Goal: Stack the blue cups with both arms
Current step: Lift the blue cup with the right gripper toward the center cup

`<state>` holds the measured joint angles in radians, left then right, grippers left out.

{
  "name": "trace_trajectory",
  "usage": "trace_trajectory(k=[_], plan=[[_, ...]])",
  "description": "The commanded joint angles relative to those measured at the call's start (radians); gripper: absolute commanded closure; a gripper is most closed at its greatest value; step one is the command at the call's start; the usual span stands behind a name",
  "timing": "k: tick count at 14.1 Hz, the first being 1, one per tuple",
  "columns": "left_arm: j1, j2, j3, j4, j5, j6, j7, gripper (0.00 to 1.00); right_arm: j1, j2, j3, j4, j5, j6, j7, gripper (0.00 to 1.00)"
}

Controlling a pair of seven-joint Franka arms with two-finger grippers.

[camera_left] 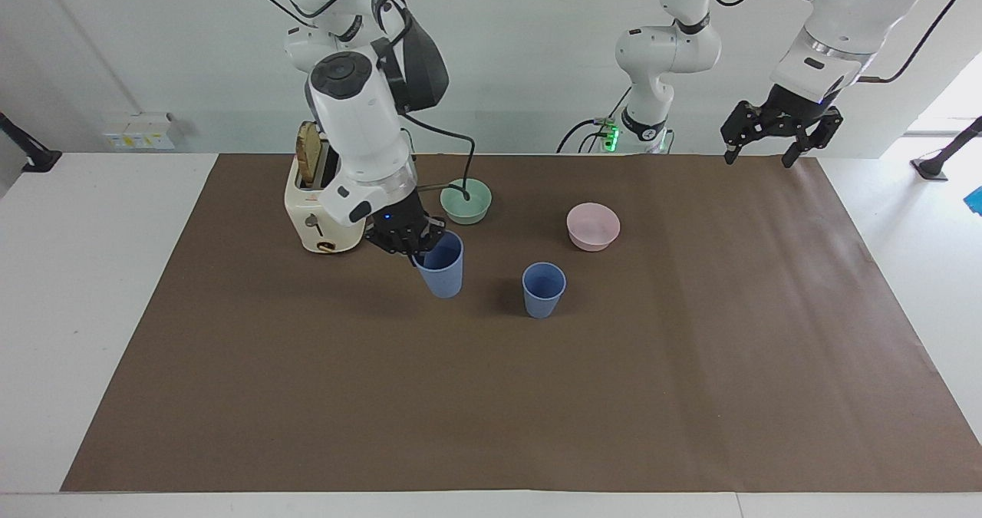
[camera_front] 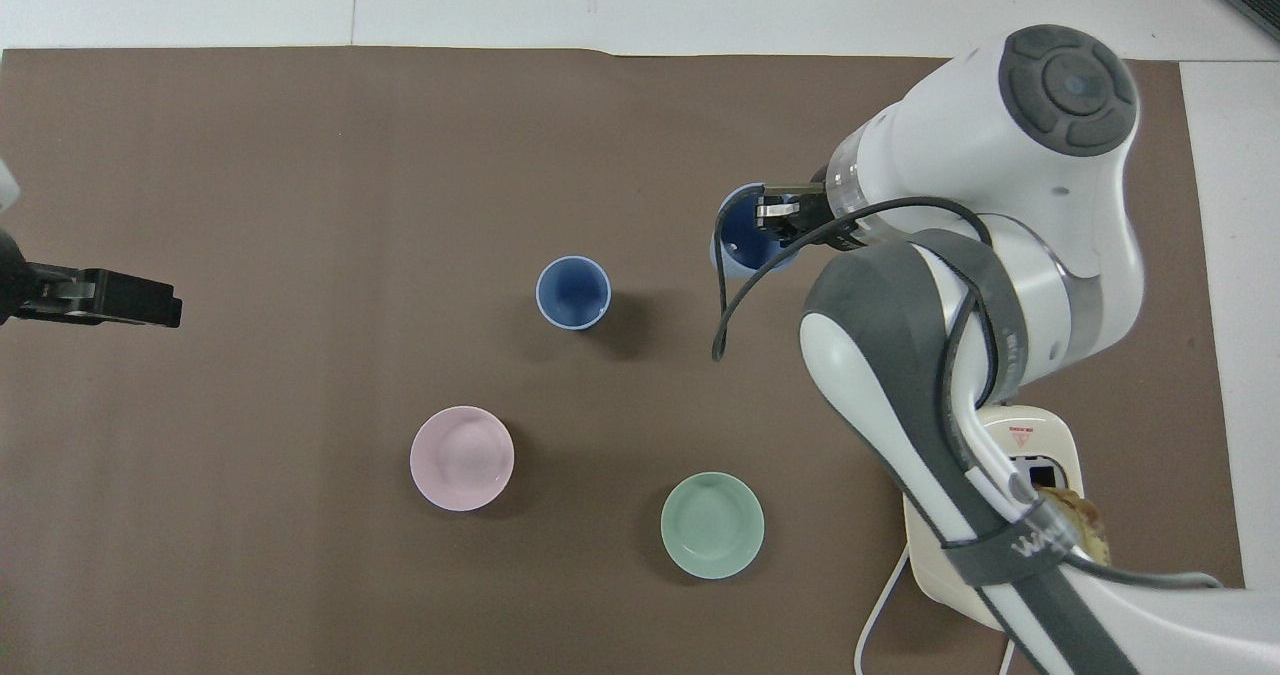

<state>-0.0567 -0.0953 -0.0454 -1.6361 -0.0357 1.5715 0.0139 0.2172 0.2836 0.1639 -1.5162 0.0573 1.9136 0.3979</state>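
The held cup (camera_left: 443, 269) hangs in the air over the brown mat, pinched at its rim by the right pincer (camera_left: 414, 243), one finger inside the mouth and one outside the wall. It tilts a little as it rides. The other cup (camera_left: 543, 289) stands upright on the mat near the middle of the desk, mouth up, just beside the carried one and toward the left arm's end.

These look like thin plastic tumblers: light, stiff enough for a rim pinch, smooth and matte. I would judge the wall may flex a bit under the fingers, and a cup held by one side of the lip can swing or slip. The taper should help one nest into the other if it comes down square. The standing cup is light enough to tip if nudged off-centre.

Nearer the robots than the cups sit a green bowl (camera_left: 466, 200) and a pink bowl (camera_left: 593, 226), and a toaster (camera_left: 313, 209) at the right arm's end. The left pincer (camera_left: 770, 135) waits, fingers spread, high over the mat at the left arm's end.
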Motion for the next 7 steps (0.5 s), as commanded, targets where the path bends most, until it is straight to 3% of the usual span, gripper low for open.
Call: trace_trajectory(k=[1, 7], plan=[[0.017, -0.006, -0.010, 0.013, 0.013, -0.025, 0.008, 0.00, 0.007, 0.029, 0.041, 0.056, 0.044, -0.004, 0.027, 1.00], [0.017, -0.006, -0.010, 0.013, 0.013, -0.025, 0.008, 0.00, 0.085, 0.055, 0.063, 0.087, 0.171, 0.065, 0.081, 1.00]])
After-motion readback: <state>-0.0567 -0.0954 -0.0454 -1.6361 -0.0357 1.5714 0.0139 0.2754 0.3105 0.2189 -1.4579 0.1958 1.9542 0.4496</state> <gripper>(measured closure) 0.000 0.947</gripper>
